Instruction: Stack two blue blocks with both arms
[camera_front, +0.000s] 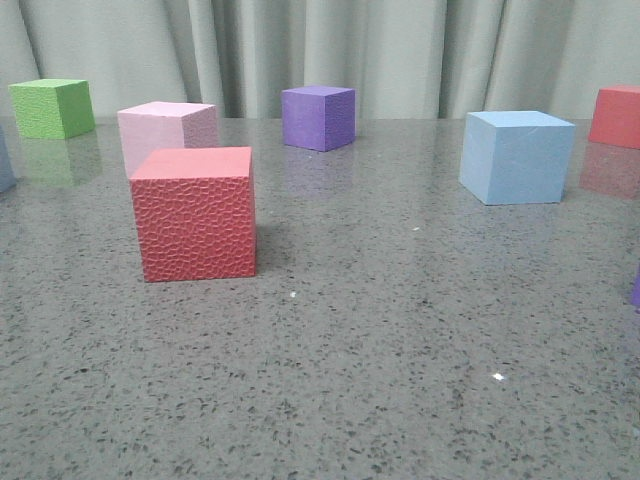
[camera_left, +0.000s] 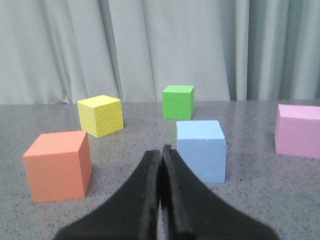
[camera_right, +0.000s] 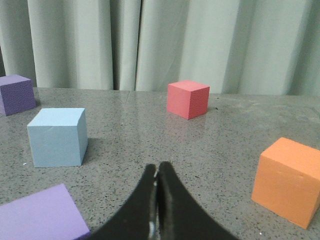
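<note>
On my left wrist camera a blue block (camera_left: 201, 150) sits on the grey speckled table (camera_left: 260, 200) just ahead of the left gripper (camera_left: 162, 150) and slightly to one side of its tips, apart from them. The left gripper's fingers are pressed together with nothing between them. Beyond that block stands a green cube (camera_left: 178, 101); a yellow cube (camera_left: 101, 115) and an orange cube (camera_left: 58, 165) lie off to the other side of the fingers, and a pink cube (camera_left: 298, 131) sits far out past the blue one.

On my right wrist camera the second blue block (camera_right: 58, 136) rests on the table ahead of the right gripper (camera_right: 157, 172) and well off to one side, not touching it. That gripper is also closed tight and empty. A lilac cube (camera_right: 42, 215) lies close beside the fingers, a dark purple cube (camera_right: 16, 94) farther back, a red cube (camera_right: 187, 99) straight ahead in the distance, and an orange cube (camera_right: 286, 181) on the opposite side.

In my front camera neither gripper shows; one blue block (camera_front: 517, 155) stands alone, unstacked, with a textured red cube (camera_front: 194, 212) nearer the lens.
</note>
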